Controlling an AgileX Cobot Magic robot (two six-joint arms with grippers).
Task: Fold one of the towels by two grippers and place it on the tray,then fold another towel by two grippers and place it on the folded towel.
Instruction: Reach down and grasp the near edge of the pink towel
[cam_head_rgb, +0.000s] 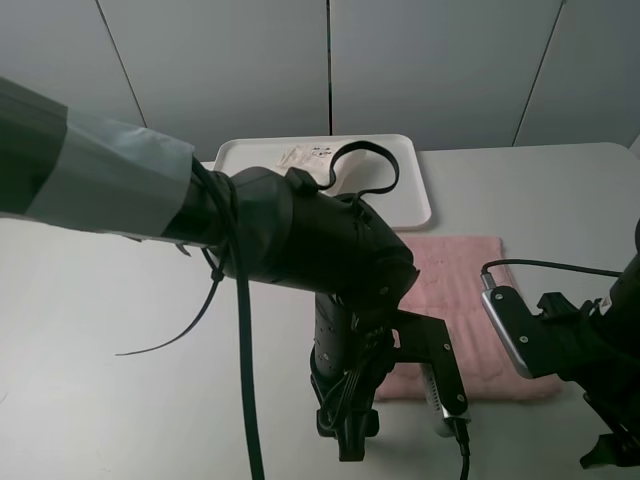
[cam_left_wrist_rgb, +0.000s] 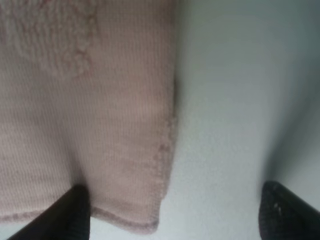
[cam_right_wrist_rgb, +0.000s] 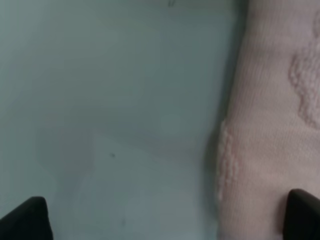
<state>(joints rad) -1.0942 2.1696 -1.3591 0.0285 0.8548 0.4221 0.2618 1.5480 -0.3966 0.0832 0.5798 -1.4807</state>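
One pink towel (cam_head_rgb: 470, 290) lies flat on the desk (cam_head_rgb: 90, 340), right of centre, just near of the white tray (cam_head_rgb: 415, 195). Left tool (cam_left_wrist_rgb: 175, 212) is spread wide and grips nothing: one finger over the towel's near-left corner, the other over bare desk. Right tool (cam_right_wrist_rgb: 165, 217) is likewise wide and unloaded, straddling the towel's right edge.

No text can be read. The only print in sight is a few small dark marks on a pale slip (cam_head_rgb: 303, 155) lying on the white tray (cam_head_rgb: 405, 195) near its far edge, and they are too small and blurred to make out.
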